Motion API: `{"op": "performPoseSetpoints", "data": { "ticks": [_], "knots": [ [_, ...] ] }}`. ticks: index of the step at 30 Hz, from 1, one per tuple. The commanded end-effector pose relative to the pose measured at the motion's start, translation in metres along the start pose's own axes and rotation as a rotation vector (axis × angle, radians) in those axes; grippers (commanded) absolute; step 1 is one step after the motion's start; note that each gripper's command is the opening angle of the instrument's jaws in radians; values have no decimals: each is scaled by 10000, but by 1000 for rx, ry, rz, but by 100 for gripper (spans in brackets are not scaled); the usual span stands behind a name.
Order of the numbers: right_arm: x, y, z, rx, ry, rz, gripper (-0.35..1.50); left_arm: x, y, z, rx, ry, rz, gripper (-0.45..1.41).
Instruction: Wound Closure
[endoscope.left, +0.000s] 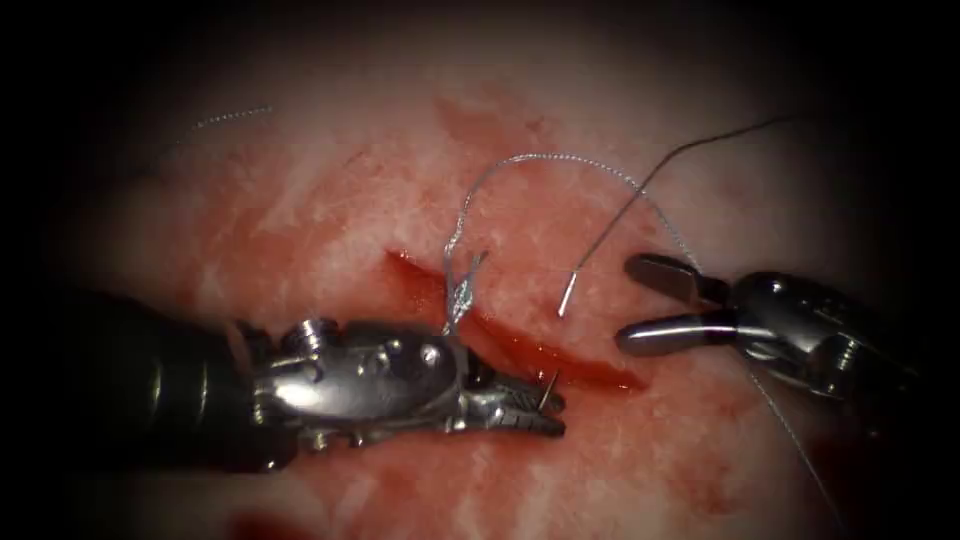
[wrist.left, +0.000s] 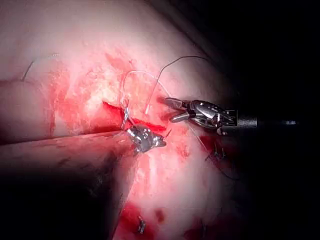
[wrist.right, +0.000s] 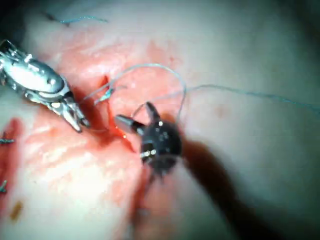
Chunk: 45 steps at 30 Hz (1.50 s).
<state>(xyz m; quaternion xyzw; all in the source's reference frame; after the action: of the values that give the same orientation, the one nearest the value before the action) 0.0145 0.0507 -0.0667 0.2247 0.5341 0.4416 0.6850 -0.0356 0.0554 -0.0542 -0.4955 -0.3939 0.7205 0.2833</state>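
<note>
Needle (endoscope.left: 549, 388) tip pokes up between the closed jaws of the left tool (endoscope.left: 540, 410), at the cut (endoscope.left: 560, 355); its tail end sticks out of the tissue beyond the cut. Right tool (endoscope.left: 640, 300) gapes empty beyond the cut, thread (endoscope.left: 540, 158) arching just above it. Risk: so short a grip may let the needle swivel or slip.

Bare tissue (endoscope.left: 330, 180) lies open on the far left of the cut (endoscope.left: 520, 345). The left gripper (endoscope.left: 535, 405), shut on the needle (endoscope.left: 548, 388), sits at the cut's near side. The knot (endoscope.left: 462, 292) and the thread (endoscope.left: 560, 160) arching up from it stand over the middle. The open-jawed right gripper (endoscope.left: 630, 300) is just right of the cut, beside the needle's tail end (endoscope.left: 568, 298).
</note>
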Motion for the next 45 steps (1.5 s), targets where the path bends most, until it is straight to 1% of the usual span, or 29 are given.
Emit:
{"op": "performPoseSetpoints", "data": {
  "ticks": [1, 4, 5, 7, 8, 10, 12, 15, 17, 18, 19, 21, 22, 23, 24, 26, 27, 28, 29, 31, 34, 35, 37, 39, 41, 42, 43, 45],
  "knots": [
    [-5, -1, 7, 3, 0, 0, 133, -6, 2, 7, -13, -4, -19, -35],
    [-6, -3, 7, 4, -1, 0, 133, -5, 15, 3, -67, -22, -72, -35],
    [-7, -3, 7, 4, -1, 0, 133, -7, 22, 2, -104, -35, -94, -35],
    [-7, -4, 7, 5, -1, 0, 133, -9, 28, 0, -134, -56, -122, -35],
    [-8, -5, 6, 6, -2, 0, 133, -11, 34, -3, -164, -72, -137, -35],
    [-8, -6, 6, 7, -2, -1, 133, -12, 40, -8, -192, -88, -157, -35],
    [-10, -8, 4, 10, -4, 5, 133, -12, 49, -19, -237, -113, -187, -35],
    [-11, -12, 3, 13, -5, 5, 133, -6, 55, -32, -251, -117, -187, -35],
    [-13, -15, 2, 16, -5, 4, 133, 2, 56, -39, -252, -108, -127, -35],
    [-14, -17, 2, 17, -6, 4, 133, 6, 56, -41, -250, -99, -71, -35],
    [-15, -19, 1, 19, -7, 4, 133, 15, 56, -43, -233, -80, 17, -35],
    [-15, -21, 0, 20, -7, 5, 133, 26, 56, -45, -217, -52, 119, -35],
    [-15, -24, -1, 22, -8, 6, 133, 39, 55, -47, -197, -16, 262, -35],
    [-14, -25, -1, 22, -9, 7, 135, 46, 55, -47, -189, 5, 321, -35],
    [-14, -28, -2, 24, -10, 8, 135, 57, 55, -48, -172, 50, 429, -35],
    [-14, -31, -3, 25, -10, 9, 135, 68, 54, -49, -151, 86, 518, -35],
    [-14, -32, -4, 26, -11, 10, 135, 73, 54, -50, -132, 101, 559, -35],
    [-14, -38, -5, 30, -13, 17, 133, 92, 48, -53, -71, 137, 677, -35],
    [-14, -39, -5, 31, -14, 23, 133, 100, 44, -55, -45, 146, 714, -35],
    [-15, -44, -6, 34, -15, 30, 133, 115, 36, -61, -2, 171, 760, -35],
    [-16, -49, -7, 35, -16, 31, 131, 132, 24, -68, 41, 203, 789, -35],
    [-17, -53, -7, 37, -16, 31, 131, 144, 14, -74, 73, 217, 803, -35],
    [-18, -57, -6, 47, -20, 37, 130, 154, 1, -81, 108, 232, 811, -35],
    [-18, -59, -6, 48, -22, 55, 130, 155, -6, -83, 124, 235, 814, -35],
    [-16, -59, -6, 49, -25, 105, 128, 147, -10, -81, 137, 229, 819, -35],
    [-12, -59, -6, 51, -27, 167, 130, 139, -12, -79, 152, 226, 841, -35],
    [-10, -58, -7, 53, -22, 175, 131, 136, -12, -77, 157, 215, 855, -35],
    [-3, -56, -12, 55, 6, 200, 131, 123, -13, -71, 194, 182, 907, -35]
  ]
}}
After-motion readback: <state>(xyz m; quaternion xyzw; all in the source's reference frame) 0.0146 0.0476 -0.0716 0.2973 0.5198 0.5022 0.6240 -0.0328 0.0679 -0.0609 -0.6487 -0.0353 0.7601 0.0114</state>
